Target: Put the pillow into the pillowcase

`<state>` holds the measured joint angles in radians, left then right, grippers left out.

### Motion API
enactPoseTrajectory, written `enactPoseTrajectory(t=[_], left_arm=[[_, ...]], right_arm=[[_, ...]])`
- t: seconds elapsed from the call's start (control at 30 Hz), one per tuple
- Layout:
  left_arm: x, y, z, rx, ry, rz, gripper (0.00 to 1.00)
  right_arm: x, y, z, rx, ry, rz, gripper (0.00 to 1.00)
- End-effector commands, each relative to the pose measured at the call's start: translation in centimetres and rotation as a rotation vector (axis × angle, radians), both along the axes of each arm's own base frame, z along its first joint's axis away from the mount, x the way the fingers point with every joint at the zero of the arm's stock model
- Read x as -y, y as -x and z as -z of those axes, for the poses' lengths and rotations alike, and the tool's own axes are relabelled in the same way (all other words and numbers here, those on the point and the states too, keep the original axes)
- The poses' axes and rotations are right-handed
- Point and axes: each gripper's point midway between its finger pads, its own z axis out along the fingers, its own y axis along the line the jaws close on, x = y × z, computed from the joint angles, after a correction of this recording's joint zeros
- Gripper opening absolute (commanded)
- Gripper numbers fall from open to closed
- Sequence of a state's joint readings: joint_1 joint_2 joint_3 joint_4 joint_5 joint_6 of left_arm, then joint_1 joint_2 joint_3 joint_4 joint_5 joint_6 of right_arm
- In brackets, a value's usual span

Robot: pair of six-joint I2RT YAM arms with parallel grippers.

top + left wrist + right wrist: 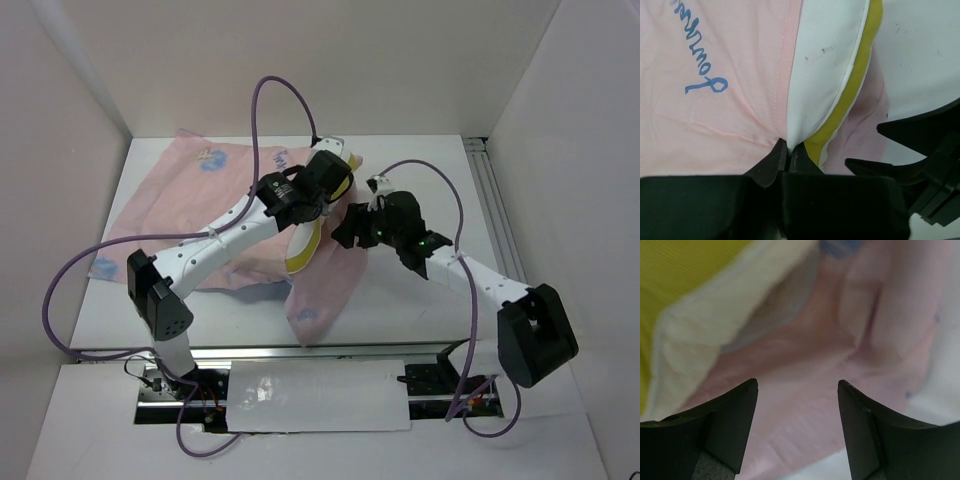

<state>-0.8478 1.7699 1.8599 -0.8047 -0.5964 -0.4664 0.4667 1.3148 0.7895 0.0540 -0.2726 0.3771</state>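
White table [420, 310], pillowcase [180, 195], unreadable blue lettering [702, 70]

Left hand [787, 151] is pinching shut on the pillowcase [180, 190] hem, right against the pillow [303, 248]; no gap is showing between its fingers. Right hand [797, 384] is hanging with jaws apart, pink cloth lying under the gap, pillow edge crowding in just beyond 1 finger. The 2 hands are sitting near each other at centre, with little passage between. Pillowcase is covering the left and middle tabletop [400, 312]; bare surface is lying open on the right, crossed by the right arm. Walls [60, 150] are closing 3 sides. Purple cables [256, 105] are looping overhead.
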Motion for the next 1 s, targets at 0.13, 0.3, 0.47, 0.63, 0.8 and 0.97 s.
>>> enactPoseTrajectory(t=[0.13, 0.3, 0.47, 0.63, 0.8, 0.97], left_arm=[[1.6, -0.4, -2.9, 0.061, 0.106, 0.022, 0.00], [1.3, -0.1, -3.9, 0.074, 0.133, 0.018, 0.00], [1.7, 0.4, -3.5, 0.057, 0.162, 0.041, 0.00], [1.7, 0.9, -3.9, 0.058, 0.201, 0.044, 0.00], [1.4, 1.6, -4.5, 0.068, 0.239, 0.056, 0.00], [0.6, 2.4, -5.8, 0.095, 0.279, 0.053, 0.00]], right_arm=[[-2.7, -4.4, -1.7, 0.120, -0.044, 0.081, 0.60], [-3.2, -6.2, 1.3, 0.119, -0.044, 0.133, 0.58], [-4.7, -8.0, 1.7, 0.183, -0.049, 0.182, 0.72], [-4.9, -9.1, 4.5, 0.175, 0.004, 0.228, 0.75], [-5.9, -9.6, 6.2, 0.199, 0.032, 0.245, 0.71], [-7.3, -9.9, 7.2, 0.217, 0.003, 0.232, 0.64]])
